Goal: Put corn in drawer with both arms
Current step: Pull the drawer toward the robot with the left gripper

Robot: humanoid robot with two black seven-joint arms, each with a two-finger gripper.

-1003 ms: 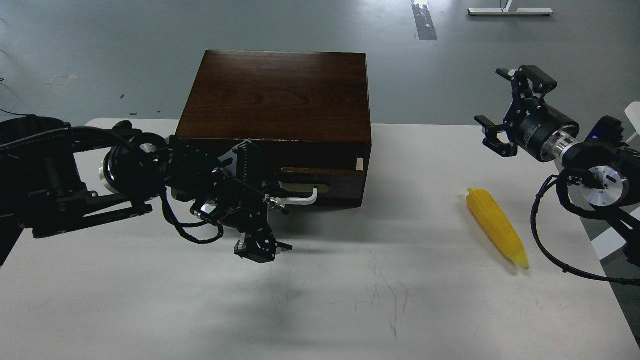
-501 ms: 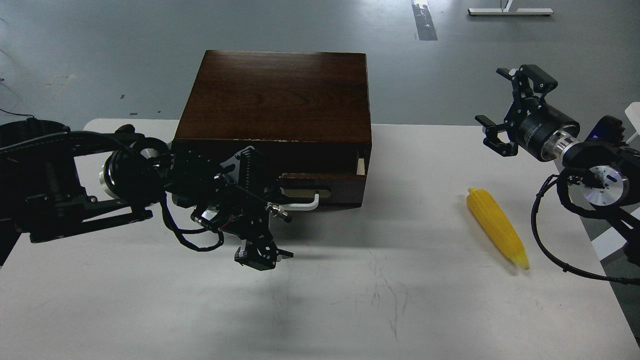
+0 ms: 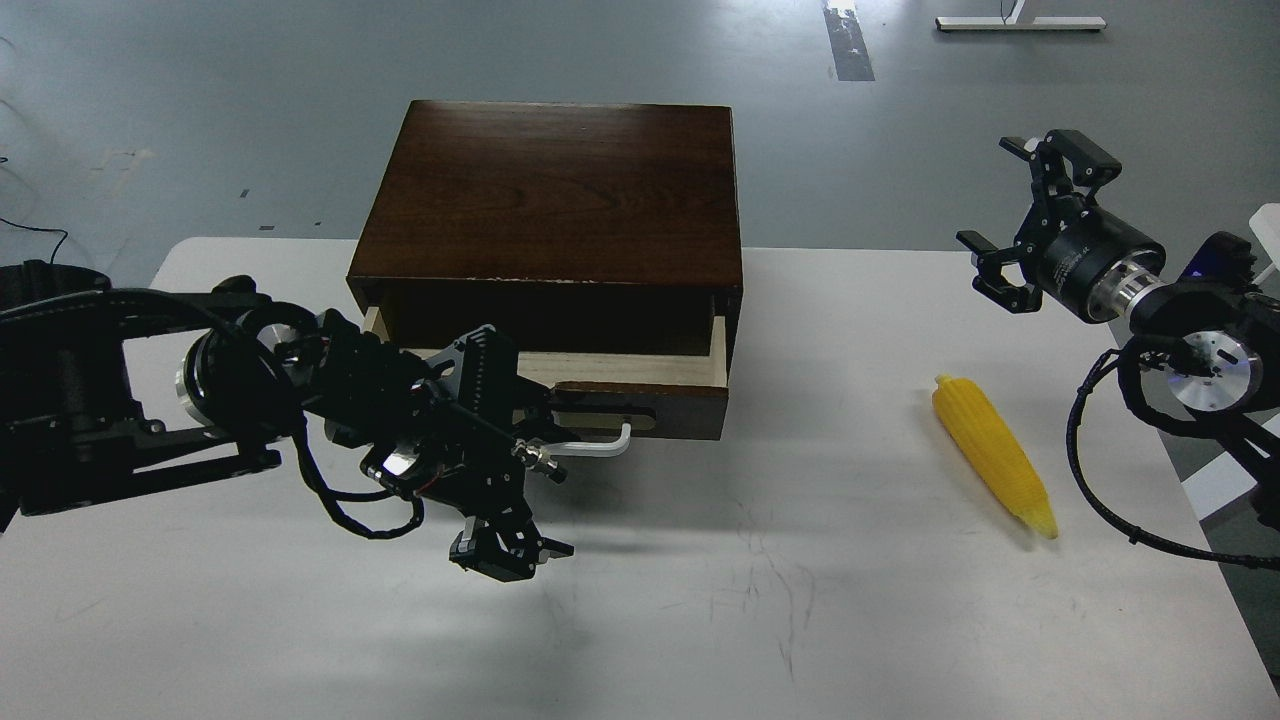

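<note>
The dark brown wooden box [image 3: 550, 190] stands at the table's back middle. Its drawer [image 3: 640, 405] is pulled partly out, and a strip of pale wood interior [image 3: 620, 368] shows. My left gripper [image 3: 540, 452] is at the left end of the white bar handle [image 3: 595, 446], wide open, hiding the drawer front's left half. The yellow corn [image 3: 992, 455] lies on the table at the right, tip toward me. My right gripper [image 3: 1030, 225] is open and empty, raised behind and to the right of the corn.
The white table [image 3: 700, 600] runs from the box's front to the near edge. Black cables [image 3: 1090, 480] hang from my right arm, right of the corn. Grey floor lies beyond the table.
My left gripper has moved toward me and a little left with the handle, and the drawer has slid out, baring its pale inside. The right gripper has barely moved. The corn has not moved.
</note>
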